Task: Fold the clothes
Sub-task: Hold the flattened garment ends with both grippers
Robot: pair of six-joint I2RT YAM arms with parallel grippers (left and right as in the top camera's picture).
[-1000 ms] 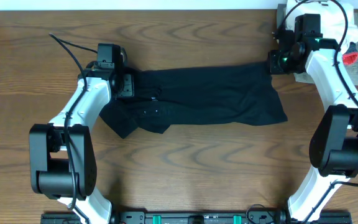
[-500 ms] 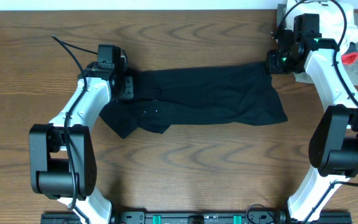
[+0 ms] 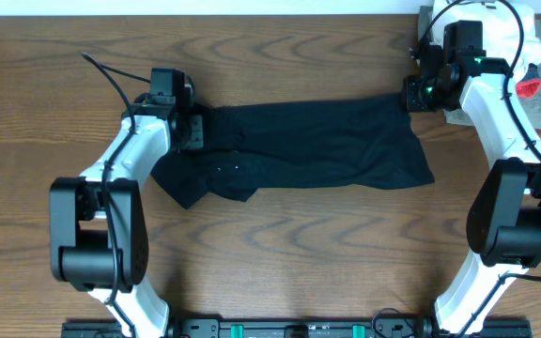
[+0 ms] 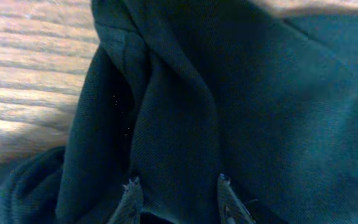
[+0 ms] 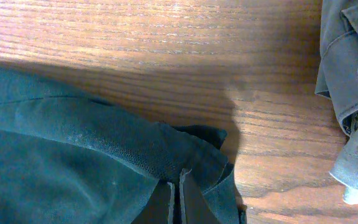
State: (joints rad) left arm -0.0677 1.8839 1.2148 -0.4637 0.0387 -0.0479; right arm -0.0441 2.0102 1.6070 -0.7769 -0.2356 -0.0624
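The clothes, a black T-shirt (image 3: 317, 145), lie spread in a wide band across the middle of the wooden table, with a bunched part at the lower left. My left gripper (image 3: 198, 130) is at the shirt's upper left corner. In the left wrist view a ridge of black fabric (image 4: 179, 124) runs down between the fingertips (image 4: 129, 196), and the left gripper (image 4: 178, 183) is still part open around it. My right gripper (image 3: 411, 97) sits at the shirt's upper right corner. In the right wrist view the right gripper (image 5: 179, 177) is shut, with the shirt's hem (image 5: 191, 146) pinched at its tips.
A grey folded garment (image 5: 347, 74) lies just right of the right gripper. It sits with a white garment (image 3: 524, 28) and a small red item (image 3: 531, 84) at the table's far right corner. Bare wood (image 3: 280, 253) lies in front of the shirt.
The left jaws have narrowed around the fabric at the shirt's left corner, and the left arm's elbow has shifted slightly right. The right arm and the shirt have not moved.
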